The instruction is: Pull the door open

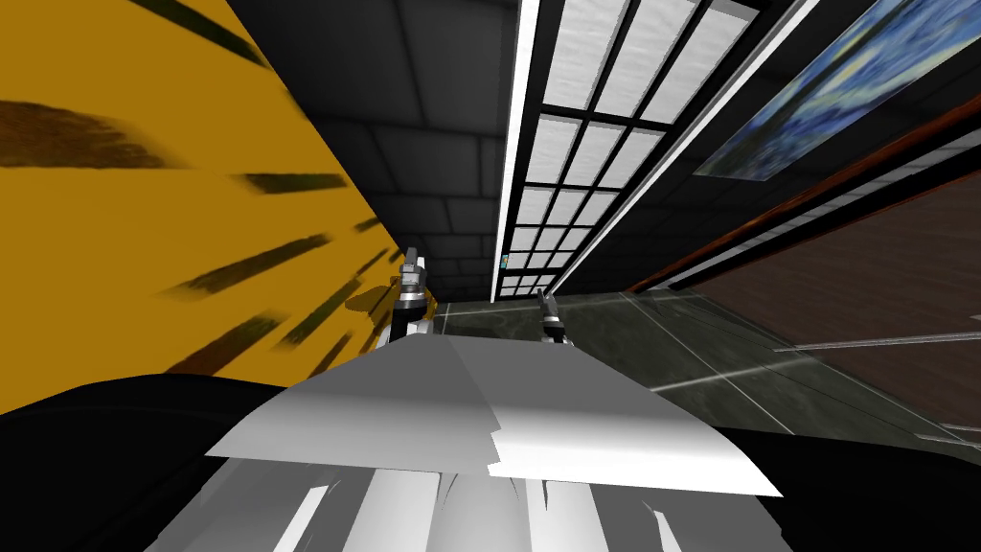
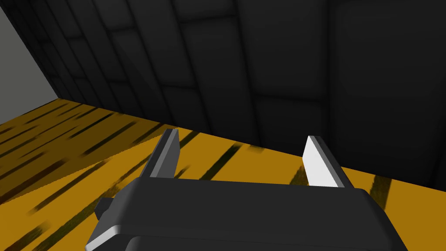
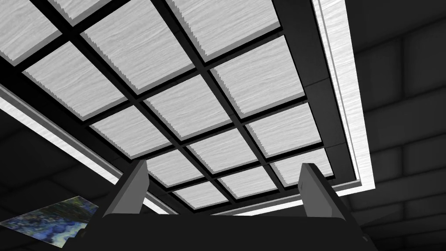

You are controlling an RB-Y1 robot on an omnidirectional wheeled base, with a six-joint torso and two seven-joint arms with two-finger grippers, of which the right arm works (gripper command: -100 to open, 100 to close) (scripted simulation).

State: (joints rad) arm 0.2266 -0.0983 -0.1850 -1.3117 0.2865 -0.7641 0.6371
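- Head view: the yellow streaked wall takes up the whole left side and narrows towards the middle, where its far edge meets a dark tiled wall (image 1: 422, 144).
- Head view: the left gripper (image 1: 412, 255) stands small just beside the narrow end of the yellow wall, with a darker patch on the yellow next to it. I cannot tell whether the gripper touches the wall.
- Head view: to the right of the dark wall runs a tall paned door (image 1: 565, 153) in a white frame. Further right a blue painting (image 1: 824, 105) hangs above a dark brown panel (image 1: 862, 278). A dark tiled floor (image 1: 671, 345) lies between them.
- Left wrist view: the left gripper's fingers (image 2: 320, 161) stand wide apart, about a third of the picture's width, and grip nothing.
- Left wrist view: the yellow streaked wall spreads out under and behind the gripper's body. The fingertips reach up to the line where the yellow wall meets the dark tiled wall, and a plain grey area (image 2: 21, 69) shows beyond the yellow wall's far corner.
- Right wrist view: the right gripper (image 3: 223, 164) is also spread wide and grips nothing. In the head view it sits over the floor, well apart from the yellow wall.
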